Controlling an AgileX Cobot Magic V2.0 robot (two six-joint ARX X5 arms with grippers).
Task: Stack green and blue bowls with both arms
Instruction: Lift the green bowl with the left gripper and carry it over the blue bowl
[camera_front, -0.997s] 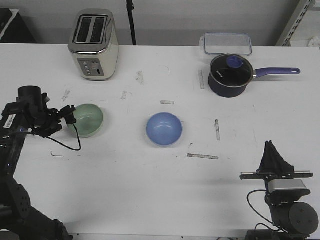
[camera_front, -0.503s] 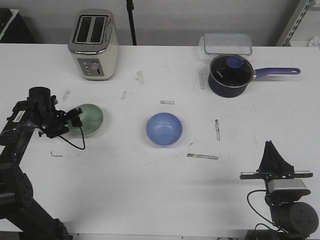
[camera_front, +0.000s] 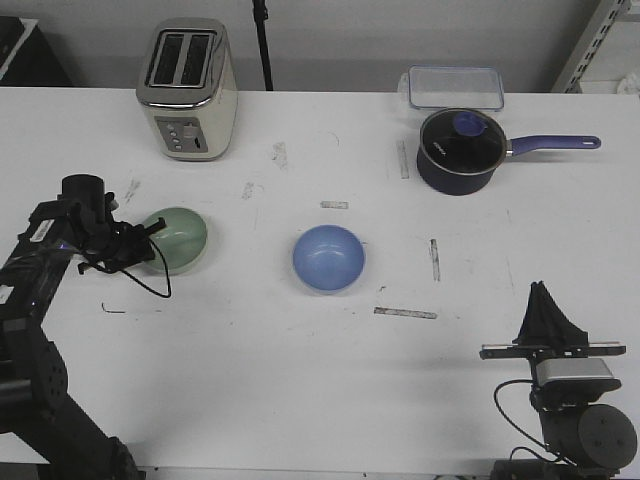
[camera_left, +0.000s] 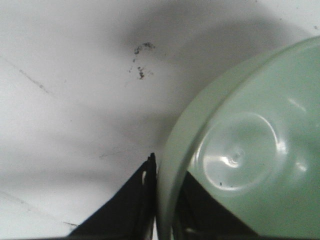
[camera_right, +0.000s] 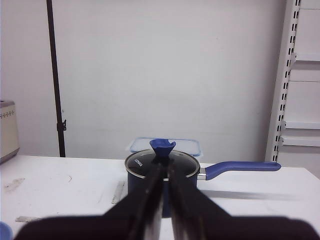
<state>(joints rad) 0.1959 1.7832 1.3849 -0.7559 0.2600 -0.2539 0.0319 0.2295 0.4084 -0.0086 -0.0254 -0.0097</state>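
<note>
Left wrist view has my left pincer (camera_left: 165, 200) clamped on the thin glossy rim of the round mint green bowl (camera_left: 245, 150), sitting left of the smooth blue bowl (camera_front: 329, 258), while my right pincer (camera_right: 164, 200) looks pinched closed.

Left gripper (camera_front: 150, 238) sits on the left rim of the green bowl (camera_front: 178, 238), one finger each side of the wall, so that side is blocked. Bare table (camera_front: 250, 350) between green bowl and blue bowl (camera_front: 329, 258), open lane. Blue bowl clear all round; only flat tape marks nearby. Toaster (camera_front: 187, 88) stands far-left behind the green bowl, saucepan (camera_front: 460, 150) and plastic box (camera_front: 453, 87) far-right, all well apart from both bowls. Right gripper (camera_front: 547, 310) parked near-right, wide open table between it and the blue bowl.
</note>
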